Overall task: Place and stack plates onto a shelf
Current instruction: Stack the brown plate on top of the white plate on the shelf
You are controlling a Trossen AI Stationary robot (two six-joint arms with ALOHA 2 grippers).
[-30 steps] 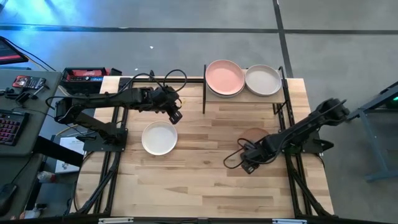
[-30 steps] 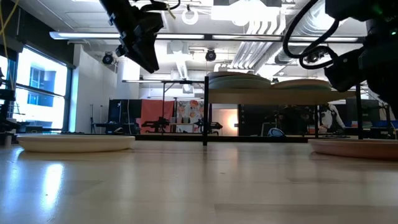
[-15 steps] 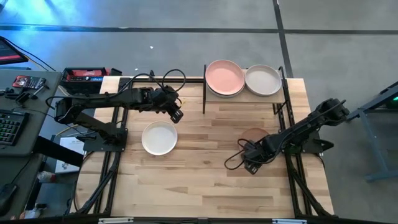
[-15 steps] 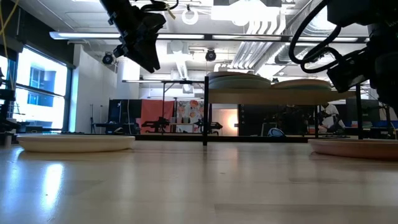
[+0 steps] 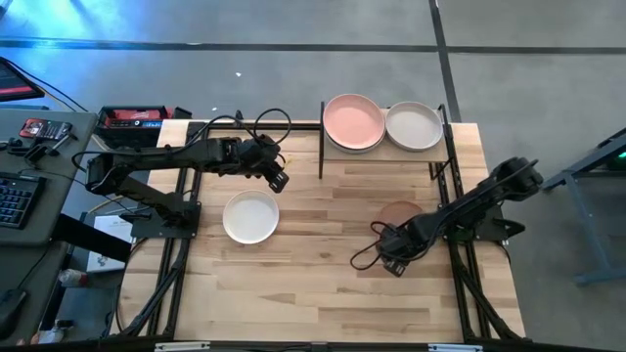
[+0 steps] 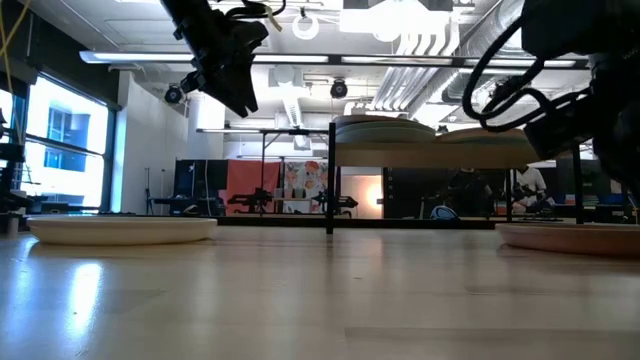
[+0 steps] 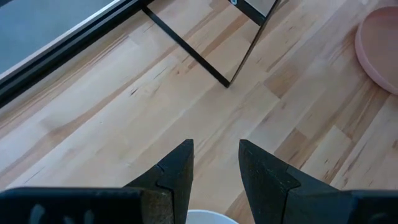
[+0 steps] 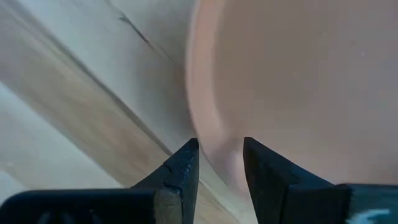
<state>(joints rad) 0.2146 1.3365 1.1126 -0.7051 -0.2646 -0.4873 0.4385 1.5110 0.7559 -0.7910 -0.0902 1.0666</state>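
Plates: you've got four visible spots. Salmon pink plate (image 5: 353,121) sits on top of a stack on the shelf (image 5: 383,149), left side; cream plate (image 5: 414,125) is beside it on the shelf's right side, rims just about touching. In the low view both show as stacks on the raised board, but you can't count the plates under them.

White plate (image 5: 251,216) lies flat on the bench (image 5: 313,274), left of centre and in front of the shelf. A second pink plate (image 5: 401,212) lies flat on the bench right of centre, below the shelf's right half.

Left gripper (image 5: 277,180) hangs in the air above the bench, between the white plate and the shelf's left post, clear of both. Its jaws are open with nothing between them; the left wrist view shows bare wood in the gap and the white plate's rim just at the fingertips' base.

Right gripper (image 5: 389,256) is low, at the near-left edge of the pink plate on the bench. Jaws open, and in the right wrist view they straddle that plate's rim (image 8: 214,143). You can't tell from the frames whether the fingers (image 8: 180,168) touch it; the plate rests flat on the bench.
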